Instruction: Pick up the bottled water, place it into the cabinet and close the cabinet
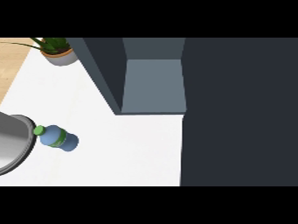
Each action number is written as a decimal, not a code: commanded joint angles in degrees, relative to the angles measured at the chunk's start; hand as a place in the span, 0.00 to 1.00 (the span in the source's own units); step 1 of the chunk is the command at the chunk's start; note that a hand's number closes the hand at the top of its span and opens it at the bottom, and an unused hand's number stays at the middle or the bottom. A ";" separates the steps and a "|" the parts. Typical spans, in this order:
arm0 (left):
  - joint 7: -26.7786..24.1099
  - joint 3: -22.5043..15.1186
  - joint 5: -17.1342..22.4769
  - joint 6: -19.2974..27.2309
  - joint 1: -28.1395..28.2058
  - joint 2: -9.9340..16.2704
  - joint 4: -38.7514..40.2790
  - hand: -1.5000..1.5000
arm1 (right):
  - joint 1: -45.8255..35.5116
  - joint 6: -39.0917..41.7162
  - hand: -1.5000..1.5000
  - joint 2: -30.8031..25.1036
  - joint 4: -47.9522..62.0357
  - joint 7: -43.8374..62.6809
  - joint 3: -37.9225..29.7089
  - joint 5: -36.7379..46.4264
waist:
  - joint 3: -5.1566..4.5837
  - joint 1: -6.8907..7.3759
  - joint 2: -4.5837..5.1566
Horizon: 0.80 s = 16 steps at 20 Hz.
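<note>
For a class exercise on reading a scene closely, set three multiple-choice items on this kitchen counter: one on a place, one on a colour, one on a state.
1. Where is the bottle?
A. inside the cabinet
B. on the counter beside the metal cylinder
C. in the plant pot

2. What colour is the bottle's cap?
A. green
B. red
C. white

3. How is the cabinet?
A. shut
B. open, nothing visible inside
C. open, with the bottle inside

Answers: B, it stands on the white counter by the cylinder; A, the cap shows green; B, its grey inside shows bare.
</note>
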 commanded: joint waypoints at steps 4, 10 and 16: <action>-4.06 6.77 5.82 -2.12 -0.55 -0.10 6.05 0.00 | 7.64 3.40 0.00 -1.36 -9.50 0.05 -2.54 -6.61 | -0.06 -0.28 -0.03; -7.62 7.37 9.76 -1.39 -2.18 -0.10 13.84 0.00 | 11.57 4.43 0.00 -1.10 -11.75 -1.76 -2.40 -5.65 | -0.09 -0.54 -0.06; -14.08 14.83 12.72 -6.84 -7.32 0.54 28.26 0.00 | 14.21 6.84 0.00 -0.25 -8.31 -7.60 -3.09 -5.79 | -0.07 -0.72 0.10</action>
